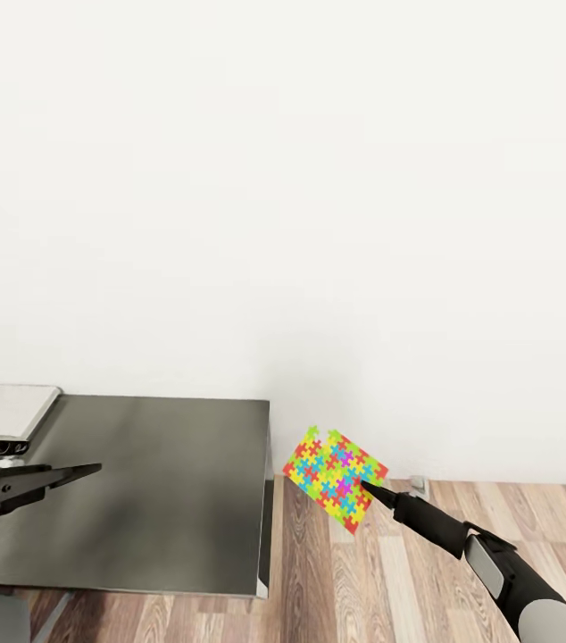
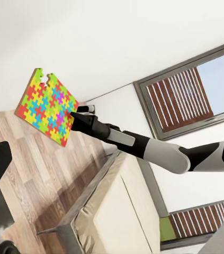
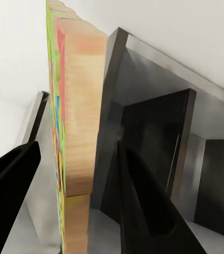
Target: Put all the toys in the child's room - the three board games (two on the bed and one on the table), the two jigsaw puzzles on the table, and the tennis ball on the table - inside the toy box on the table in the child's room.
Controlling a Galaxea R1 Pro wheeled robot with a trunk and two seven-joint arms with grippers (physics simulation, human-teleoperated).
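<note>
The right gripper (image 2: 74,119) pinches a jigsaw puzzle (image 2: 45,106) above the wooden floor (image 2: 37,159), beside the bed (image 2: 117,211).

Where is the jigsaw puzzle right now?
In the head view the jigsaw puzzle is held in the air in the right claw, above the wooden floor just right of the dark grey cabinet.

Flat square jigsaw puzzle (image 1: 337,478): interlocking mosaic of red, yellow, green, blue, orange, magenta; edge pale tan wood (image 3: 80,132). Low cabinet surface (image 1: 158,491): dark glossy grey. Plank floor (image 1: 390,580): brown wood-grain. Wall (image 1: 319,179): plain white. Bed mattress (image 2: 117,222): beige.
</note>
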